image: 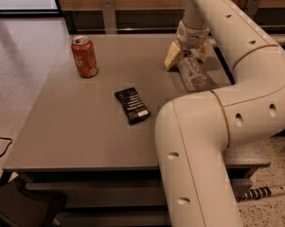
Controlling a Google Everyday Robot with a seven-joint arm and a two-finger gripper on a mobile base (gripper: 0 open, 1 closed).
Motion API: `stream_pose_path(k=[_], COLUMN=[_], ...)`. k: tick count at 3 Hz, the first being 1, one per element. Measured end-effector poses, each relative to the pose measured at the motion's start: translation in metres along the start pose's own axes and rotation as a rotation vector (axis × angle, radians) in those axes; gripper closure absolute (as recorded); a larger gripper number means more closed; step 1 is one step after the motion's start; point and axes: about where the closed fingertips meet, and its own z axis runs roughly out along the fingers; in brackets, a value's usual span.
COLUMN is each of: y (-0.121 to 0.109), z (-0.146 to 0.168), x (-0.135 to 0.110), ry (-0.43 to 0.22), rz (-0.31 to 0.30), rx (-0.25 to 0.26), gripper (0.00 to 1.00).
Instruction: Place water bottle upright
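The clear ribbed water bottle point(191, 73) lies between my gripper's closing fingers, its base pointing toward the camera, on the grey table point(75, 122) at its far right. The gripper's yellowish fingers point(171, 56) close around the bottle's neck end; the cap is hidden between them. My large white arm point(213, 126) fills the right side of the view and hides the table's right part.
A red soda can point(84, 56) stands upright at the table's far left. A black snack bar packet point(132, 105) lies flat near the middle. A wooden wall with metal brackets runs behind the table. A dark bag point(23, 209) sits on the floor at lower left.
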Motion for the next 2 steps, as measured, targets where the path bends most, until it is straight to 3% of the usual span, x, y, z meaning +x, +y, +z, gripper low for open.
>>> stream_pose_path(k=[2], y=[0.0012], z=[-0.0126], x=[-0.0011], ry=[-0.001], rz=[0.0], rx=[0.0], gripper=[0.85])
